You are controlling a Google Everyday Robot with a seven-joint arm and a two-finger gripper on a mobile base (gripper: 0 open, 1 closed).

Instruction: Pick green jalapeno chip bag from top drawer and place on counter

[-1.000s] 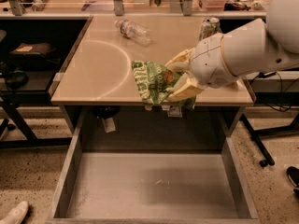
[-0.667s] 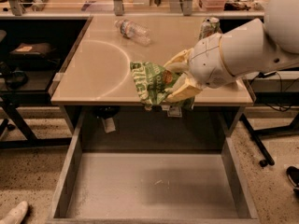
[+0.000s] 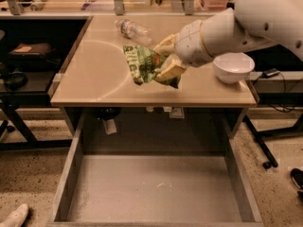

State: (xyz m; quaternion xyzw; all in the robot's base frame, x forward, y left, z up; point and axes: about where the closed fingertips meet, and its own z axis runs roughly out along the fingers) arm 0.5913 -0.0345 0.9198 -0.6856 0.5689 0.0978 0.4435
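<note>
My gripper (image 3: 165, 59) is shut on the green jalapeno chip bag (image 3: 142, 64), a crumpled light-green foil bag with white lettering. It holds the bag over the middle of the beige counter (image 3: 94, 74), close to the surface; I cannot tell whether the bag touches it. My white arm reaches in from the upper right. The top drawer (image 3: 156, 188) is pulled open below the counter's front edge, and its grey bottom shows nothing but a small speck.
A clear plastic bottle (image 3: 133, 30) lies on the counter behind the bag. A white bowl (image 3: 232, 67) sits at the counter's right edge. Dark desks stand to the left and right. A shoe tip (image 3: 14, 216) shows at the bottom left.
The gripper with the bag has moved back from the counter's front edge to over its middle. The arm has uncovered the right side, and the white bowl now shows at the right.
</note>
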